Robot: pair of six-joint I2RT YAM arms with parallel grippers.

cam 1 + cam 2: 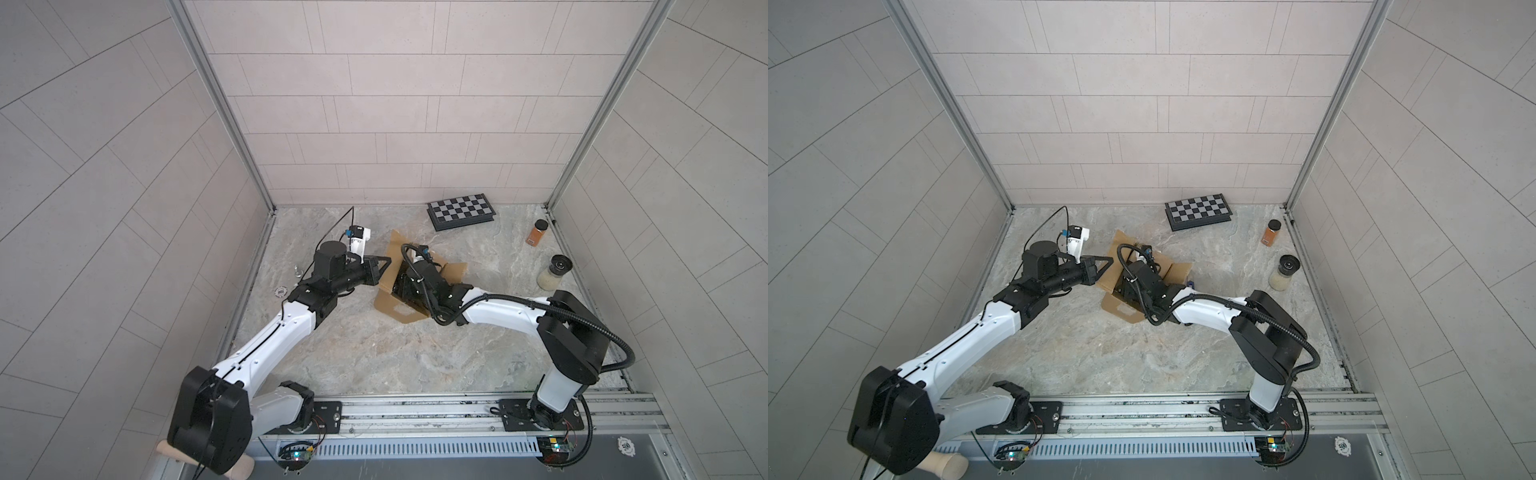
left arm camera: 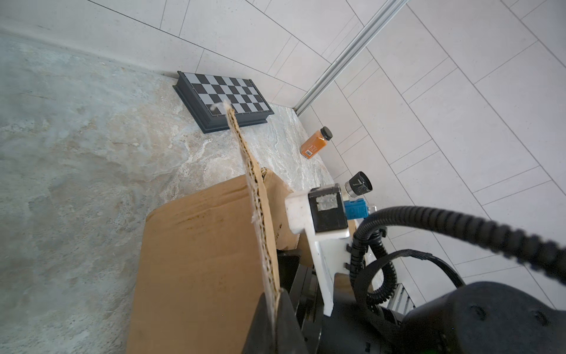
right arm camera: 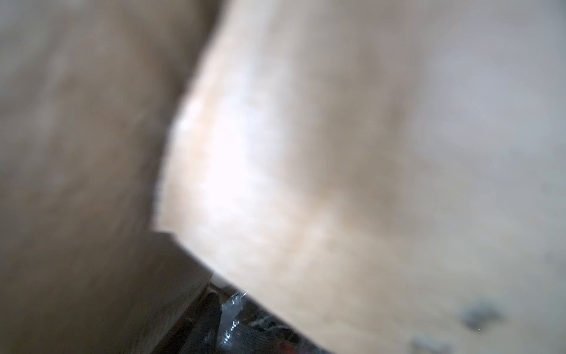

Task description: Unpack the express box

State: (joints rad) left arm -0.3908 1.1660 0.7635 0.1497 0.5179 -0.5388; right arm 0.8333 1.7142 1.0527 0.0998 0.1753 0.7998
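The express box [image 1: 392, 308] [image 1: 1116, 306] is a brown carton with its flaps spread, standing mid-table in both top views. My left gripper [image 1: 385, 262] [image 1: 1108, 261] is shut on the edge of its left flap. In the left wrist view the two black fingers pinch that corrugated flap [image 2: 199, 260] at the left gripper [image 2: 277, 296]. My right arm's wrist [image 1: 422, 277] leans down into the box, and its jaws are hidden inside. The right wrist view is blurred cardboard, with a dark thing in shiny film [image 3: 242, 332] at its lower edge.
A black-and-white checkered case [image 1: 461, 211] lies at the back wall. An orange spice jar [image 1: 537, 232] and a black-lidded jar of white grains [image 1: 555, 272] stand at the right wall. A poker chip [image 1: 281, 292] and a small metal piece [image 1: 297, 271] lie far left.
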